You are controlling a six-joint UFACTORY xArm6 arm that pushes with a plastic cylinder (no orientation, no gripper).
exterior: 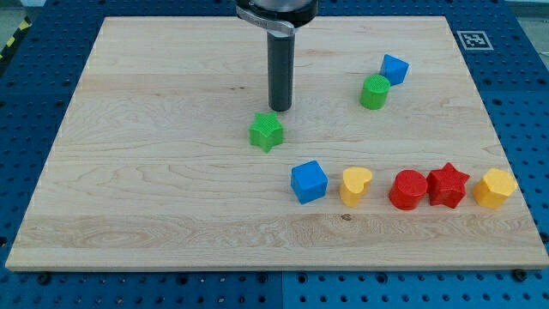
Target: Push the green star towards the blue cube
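The green star (267, 131) lies near the middle of the wooden board. The blue cube (309, 182) sits below and to the right of it, a short gap apart. My tip (280, 108) stands just above the star at its upper right, very close to it or touching it. The rod rises straight up to the view's top edge.
A yellow heart (355, 185) sits right of the blue cube, then a red cylinder (408, 190), a red star (447, 184) and a yellow hexagon (495, 188). A green cylinder (374, 92) and a small blue block (395, 69) sit at upper right. The board's edge (274, 269) runs along the bottom.
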